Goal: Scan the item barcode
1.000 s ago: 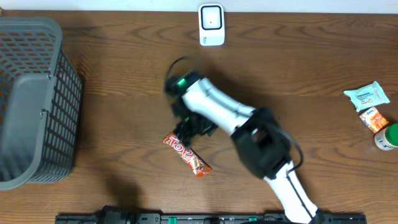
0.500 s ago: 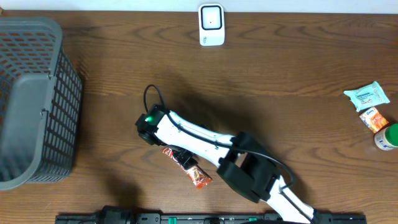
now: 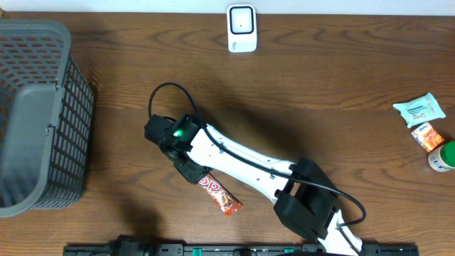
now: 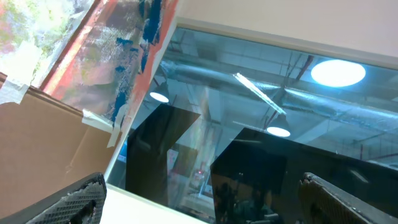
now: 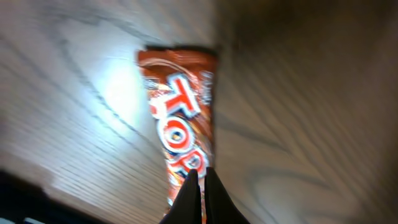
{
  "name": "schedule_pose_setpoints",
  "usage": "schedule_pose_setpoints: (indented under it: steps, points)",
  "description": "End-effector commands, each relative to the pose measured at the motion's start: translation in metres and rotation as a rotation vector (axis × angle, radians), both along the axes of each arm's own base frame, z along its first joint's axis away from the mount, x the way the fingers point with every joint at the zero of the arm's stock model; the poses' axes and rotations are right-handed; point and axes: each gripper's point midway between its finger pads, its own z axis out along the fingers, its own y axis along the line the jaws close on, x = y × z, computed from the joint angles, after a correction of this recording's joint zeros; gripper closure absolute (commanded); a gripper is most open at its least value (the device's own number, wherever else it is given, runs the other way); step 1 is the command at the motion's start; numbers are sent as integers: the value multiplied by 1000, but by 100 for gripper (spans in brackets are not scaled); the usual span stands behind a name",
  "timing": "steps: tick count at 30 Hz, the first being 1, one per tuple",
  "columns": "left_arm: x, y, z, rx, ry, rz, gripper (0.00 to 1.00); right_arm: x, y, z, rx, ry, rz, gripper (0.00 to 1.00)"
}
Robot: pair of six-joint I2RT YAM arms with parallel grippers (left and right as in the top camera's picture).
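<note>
Red-wrapped bar point(image 3: 222, 195) lies flat on the brown wooden counter point(image 3: 341, 78), slanting from below centre toward the lower middle of the overhead frame. In the right wrist view its white lettering faces up and no barcode shows on that face.

Right tool point(image 5: 200, 193) sits at the bar's upper-left end with its two fingers pressed together, tips meeting over the wrapper. Whether they have pinched any of the foil cannot be told; the picture is blurred.

Left tool point(image 4: 205, 208) points up at a ceiling, its fingers spread wide at the lower corners of its own view, holding nothing.

White scanner point(image 3: 242, 28) stands at the top centre of the overhead frame, well apart from the bar. A grey basket point(image 3: 43, 114) fills the upper left.

Likely risks: fingers closed this tightly may have caught only a thin fold, or nothing, so the bar could slip free or stay behind on a lift. The slick wrapper could also twist, and a barcode on the underside would face away from the scanner.
</note>
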Motion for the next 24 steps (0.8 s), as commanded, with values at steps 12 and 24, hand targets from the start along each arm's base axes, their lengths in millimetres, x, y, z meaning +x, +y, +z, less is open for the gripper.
schedule_pose_setpoints:
  steps: [12, 24]
  points:
    - [-5, 2, 1, -13, -17, 2, 2, -26, -1, -60, 71, 151, 9, 99]
    - [-6, 2, 2, -14, -28, 2, 2, 13, 2, -40, 119, 88, -60, 99]
